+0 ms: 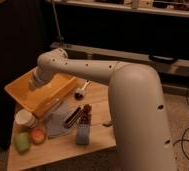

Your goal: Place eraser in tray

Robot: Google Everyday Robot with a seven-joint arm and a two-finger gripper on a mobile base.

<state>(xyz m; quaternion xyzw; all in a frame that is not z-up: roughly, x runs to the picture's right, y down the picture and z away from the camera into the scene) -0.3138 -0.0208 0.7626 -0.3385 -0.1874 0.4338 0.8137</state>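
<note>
While the claw [36, 83] hung over the tray [24, 99], grip state untellable, the eraser [72, 118] lay on the tabletop [63, 150] just beside a brown lump [86, 114]. Risk: a crowded pick might catch the lump instead.

The tray [19, 95] is partly covered by the end effector [37, 81], which is placed over its far left part. The tray floor nearer the desk's [63, 156] middle is left bare. The rear of the desk is spanned by the arm [88, 72], so a way in from behind is blocked. The eraser [72, 117] is hemmed in on its right by a brown lump [87, 112] and a blue block [82, 134], and a grey cloth is found just to its left. The left front corner is taken up by a cup [25, 118] and two small items. A bare strip is left along the desk's front edge.
</note>
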